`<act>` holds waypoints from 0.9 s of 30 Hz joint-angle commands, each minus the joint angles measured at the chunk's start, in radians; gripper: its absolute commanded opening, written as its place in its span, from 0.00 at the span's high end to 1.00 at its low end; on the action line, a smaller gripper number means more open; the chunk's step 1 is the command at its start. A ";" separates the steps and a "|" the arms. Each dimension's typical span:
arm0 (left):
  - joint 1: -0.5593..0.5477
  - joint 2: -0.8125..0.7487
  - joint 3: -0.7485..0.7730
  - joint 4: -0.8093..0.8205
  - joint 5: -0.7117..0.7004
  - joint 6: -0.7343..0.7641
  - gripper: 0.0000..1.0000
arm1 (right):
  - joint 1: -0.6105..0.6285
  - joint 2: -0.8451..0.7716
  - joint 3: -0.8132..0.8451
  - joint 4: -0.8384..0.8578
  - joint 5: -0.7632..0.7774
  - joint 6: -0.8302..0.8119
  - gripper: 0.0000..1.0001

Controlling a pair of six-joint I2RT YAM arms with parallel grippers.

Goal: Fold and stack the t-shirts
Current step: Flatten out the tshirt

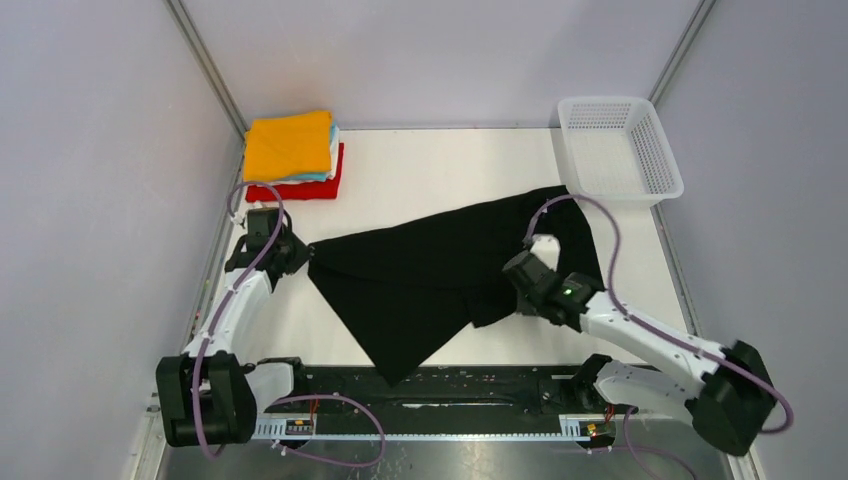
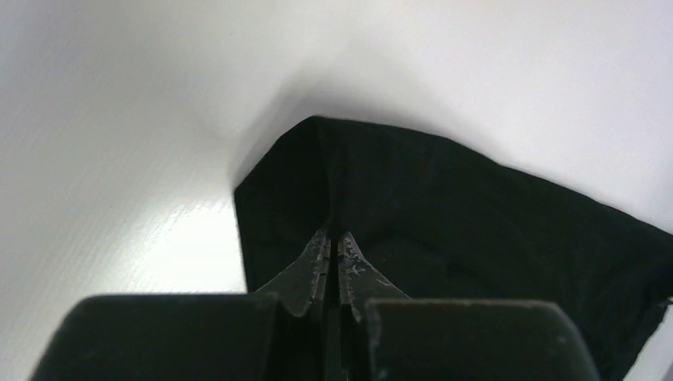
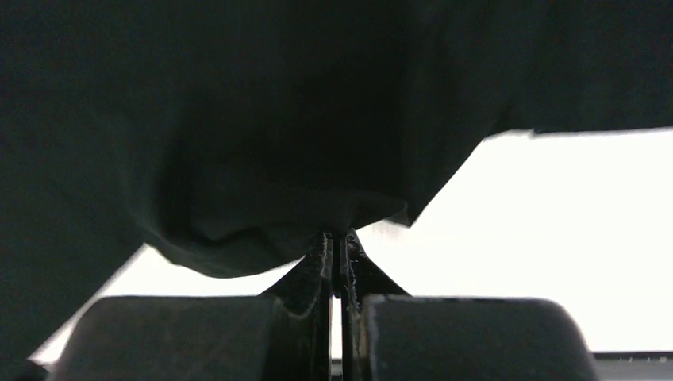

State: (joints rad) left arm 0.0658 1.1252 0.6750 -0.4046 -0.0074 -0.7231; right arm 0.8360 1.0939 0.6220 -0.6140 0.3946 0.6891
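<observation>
A large black t-shirt (image 1: 430,270) lies rumpled across the middle of the white table, one point hanging toward the near edge. My left gripper (image 1: 300,252) is shut on the shirt's left corner (image 2: 317,159), cloth pinched between the fingertips (image 2: 313,258). At the shirt's right part, my right gripper (image 1: 518,272) is shut on a fold of the black cloth (image 3: 262,159), which bulges just above the jaws. A folded stack of t-shirts (image 1: 290,150), orange on top with white, light blue and red below, sits at the far left.
A white plastic mesh basket (image 1: 618,148) stands at the far right corner. Grey walls close in the table on the left, right and back. A black rail (image 1: 440,385) runs along the near edge between the arm bases.
</observation>
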 commanded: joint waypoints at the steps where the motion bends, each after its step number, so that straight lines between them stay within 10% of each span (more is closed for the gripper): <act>1: -0.041 -0.080 0.136 -0.035 -0.030 0.018 1.00 | -0.144 -0.157 0.132 0.071 0.152 -0.133 1.00; 14: -0.110 -0.286 0.558 -0.235 -0.019 0.022 1.00 | -0.255 -0.374 0.624 0.112 0.339 -0.505 1.00; 27: -0.110 -0.413 1.117 -0.357 0.194 0.115 1.00 | -0.255 -0.343 1.334 -0.005 -0.001 -0.786 1.00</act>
State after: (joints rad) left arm -0.0467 0.7197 1.6356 -0.7368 0.1196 -0.6613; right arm 0.5861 0.7044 1.7737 -0.5713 0.5251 0.0147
